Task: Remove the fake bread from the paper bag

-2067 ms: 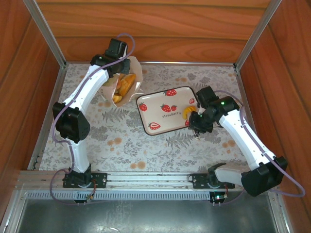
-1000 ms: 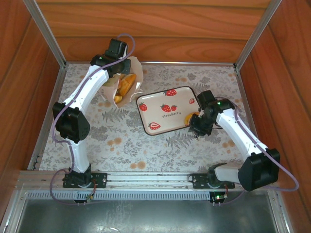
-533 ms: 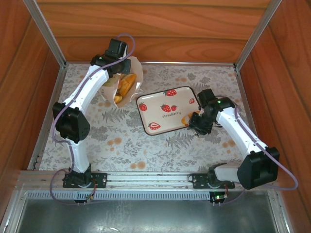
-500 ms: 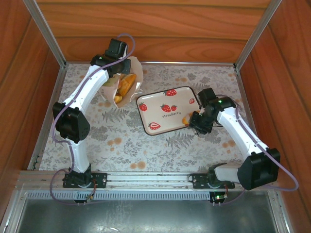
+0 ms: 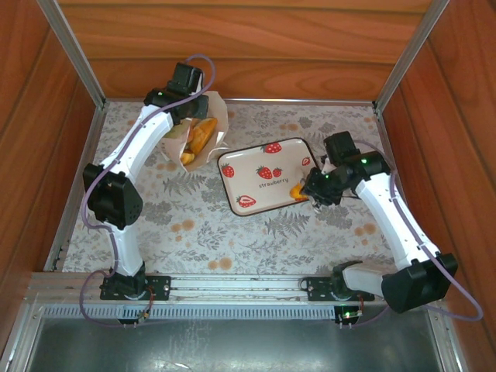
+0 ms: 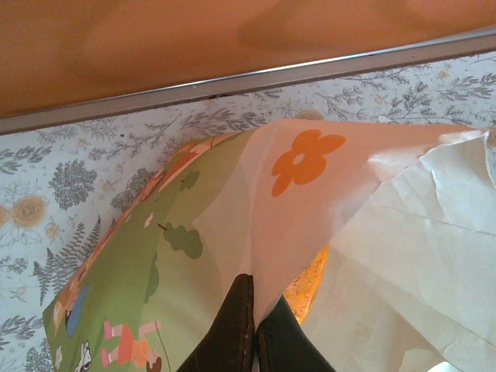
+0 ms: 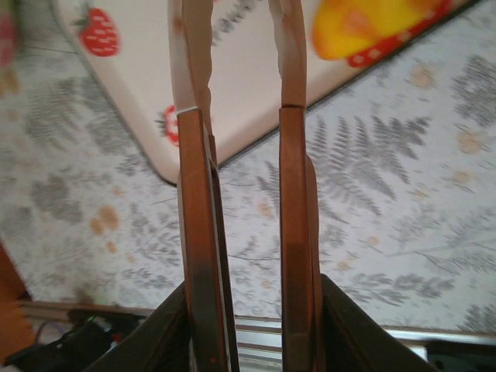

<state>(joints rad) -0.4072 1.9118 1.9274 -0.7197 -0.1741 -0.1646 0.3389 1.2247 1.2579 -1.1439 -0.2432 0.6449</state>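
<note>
Left pincer (image 6: 254, 310) clamps the paper bag (image 5: 220, 116); right pincer (image 7: 237, 31), narrowly parted and holding tongs, hangs beside 1 orange bread (image 5: 297, 188); remaining fake bread (image 5: 201, 133) lies leftward beyond the tray (image 5: 254, 157)

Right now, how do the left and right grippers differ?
The left gripper is shut, pinching an edge of the paper bag; the right gripper is partly open, a pair of tongs between its fingers. The left is at the bag, the right over a corner of the strawberry tray, beside a fake bread lying on it. Both are two-finger grippers.
</note>
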